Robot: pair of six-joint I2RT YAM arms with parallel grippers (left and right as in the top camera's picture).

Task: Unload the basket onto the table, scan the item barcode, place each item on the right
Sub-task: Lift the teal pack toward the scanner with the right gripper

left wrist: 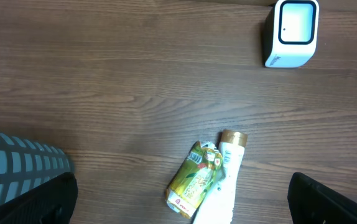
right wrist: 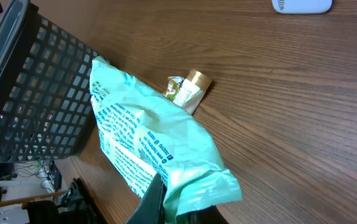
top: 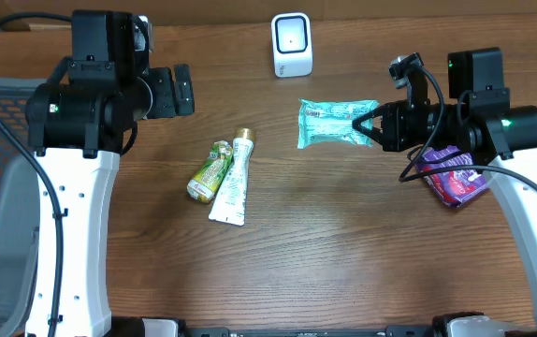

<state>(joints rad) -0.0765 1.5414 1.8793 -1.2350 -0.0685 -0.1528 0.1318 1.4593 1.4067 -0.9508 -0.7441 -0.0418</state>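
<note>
A brown wooden table (top: 343,253) with a fine, wavy grain fills nearly all I can see. A dark wire-mesh basket (right wrist: 35,93) stands at its left edge, and below that a few cables (right wrist: 41,171) show in shadow. A paler tan strip (top: 390,7) runs along the far side. The light is soft and even, leaving a faint sheen on the wood.

teal packet (right wrist: 142,142): rows of dark blue print across its face, too creased and small to read
green pouch (left wrist: 193,182): picture label with a red mark at its near end, no word legible
white tube (left wrist: 226,184): green print along its body, unreadable
purple packet (top: 459,185): pale lettering, blurred
</note>
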